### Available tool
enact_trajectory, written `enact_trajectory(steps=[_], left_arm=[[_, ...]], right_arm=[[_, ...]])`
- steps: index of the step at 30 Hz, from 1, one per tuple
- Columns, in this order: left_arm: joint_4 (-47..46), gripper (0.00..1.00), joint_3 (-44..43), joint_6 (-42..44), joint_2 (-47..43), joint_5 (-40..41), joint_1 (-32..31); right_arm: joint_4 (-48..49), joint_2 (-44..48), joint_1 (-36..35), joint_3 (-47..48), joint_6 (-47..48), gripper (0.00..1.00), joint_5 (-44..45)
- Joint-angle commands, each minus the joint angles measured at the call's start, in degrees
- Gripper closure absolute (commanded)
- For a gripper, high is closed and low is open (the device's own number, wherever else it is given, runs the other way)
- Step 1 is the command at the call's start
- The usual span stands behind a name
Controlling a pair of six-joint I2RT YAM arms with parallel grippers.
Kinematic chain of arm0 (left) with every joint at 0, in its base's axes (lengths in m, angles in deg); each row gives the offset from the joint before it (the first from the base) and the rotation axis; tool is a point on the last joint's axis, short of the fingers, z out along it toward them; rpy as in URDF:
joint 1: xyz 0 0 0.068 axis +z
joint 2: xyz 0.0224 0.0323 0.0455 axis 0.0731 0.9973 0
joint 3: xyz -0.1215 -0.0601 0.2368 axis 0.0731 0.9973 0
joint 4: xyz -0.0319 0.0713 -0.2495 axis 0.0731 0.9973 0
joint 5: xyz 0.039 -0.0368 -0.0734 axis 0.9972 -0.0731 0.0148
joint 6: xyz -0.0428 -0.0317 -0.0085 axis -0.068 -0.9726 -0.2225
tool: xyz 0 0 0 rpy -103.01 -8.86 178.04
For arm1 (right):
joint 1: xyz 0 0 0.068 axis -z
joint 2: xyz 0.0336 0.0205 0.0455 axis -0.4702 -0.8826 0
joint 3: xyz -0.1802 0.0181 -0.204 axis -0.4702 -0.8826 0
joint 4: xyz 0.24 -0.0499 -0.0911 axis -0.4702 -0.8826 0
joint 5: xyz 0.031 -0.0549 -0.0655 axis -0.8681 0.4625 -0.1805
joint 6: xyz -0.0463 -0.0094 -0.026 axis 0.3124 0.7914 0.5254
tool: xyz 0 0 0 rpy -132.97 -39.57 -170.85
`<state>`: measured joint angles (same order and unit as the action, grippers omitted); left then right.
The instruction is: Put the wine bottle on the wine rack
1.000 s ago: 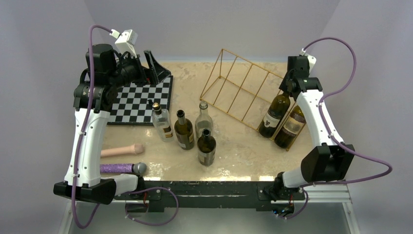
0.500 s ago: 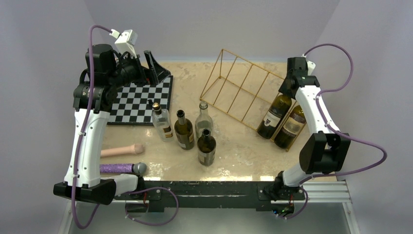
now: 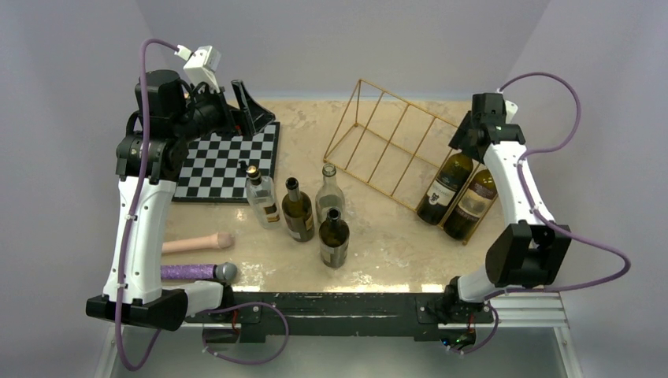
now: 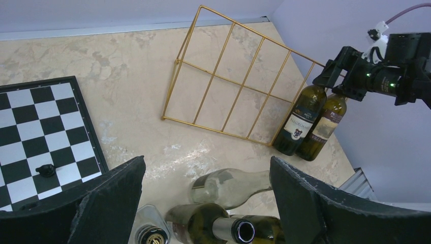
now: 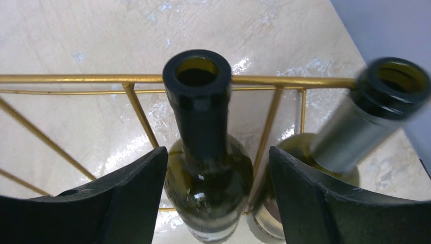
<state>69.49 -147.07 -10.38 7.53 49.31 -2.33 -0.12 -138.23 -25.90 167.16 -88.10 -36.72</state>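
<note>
The gold wire wine rack (image 3: 378, 130) stands at the back right of the table. A dark green wine bottle (image 3: 443, 186) with a white label leans in its right end, next to a second bottle (image 3: 471, 203) with a beige-brown label. My right gripper (image 3: 462, 146) hovers at the bottle's neck. In the right wrist view its fingers (image 5: 127, 203) stand open on either side of the bottle's (image 5: 198, 107) shoulder without touching it. My left gripper (image 3: 250, 106) is raised over the checkered board, open and empty (image 4: 208, 203).
Several upright bottles (image 3: 298, 209) cluster mid-table, seen from above in the left wrist view (image 4: 239, 229). A checkered board (image 3: 228, 161) lies back left. A beige handle (image 3: 197, 243) and a purple microphone (image 3: 197, 272) lie near the left arm's base.
My right gripper has opened and let go of the dark bottle's neck, drifting slightly right. The bottle stays leaning in the rack. The left arm has barely moved.
</note>
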Motion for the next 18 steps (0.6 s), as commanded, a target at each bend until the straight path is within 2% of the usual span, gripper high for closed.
enact_trajectory(steps=[1,6,10,13,18], left_arm=[[-0.60,0.04,-2.20,0.32,-0.73,-0.44,-0.16],[-0.73,0.04,-2.46,0.06,-0.73,-1.04,-0.16],[-0.94,0.04,-2.69,-0.47,-0.76,-2.38,-0.16],[-1.32,0.04,-2.71,-1.15,-0.78,-3.65,-0.16],[-2.16,0.04,-2.37,-2.13,-0.70,-5.82,-0.16]], right_arm=[[-0.76,7.70,0.22,2.23,1.28,0.22,0.10],[-2.10,13.55,0.22,4.65,4.25,0.16,-1.78],[-2.05,19.14,0.13,5.93,8.63,0.14,-8.74],[-0.66,23.56,0.13,5.62,12.90,0.12,-19.68],[3.03,30.07,-0.19,3.39,18.03,0.10,-46.94]])
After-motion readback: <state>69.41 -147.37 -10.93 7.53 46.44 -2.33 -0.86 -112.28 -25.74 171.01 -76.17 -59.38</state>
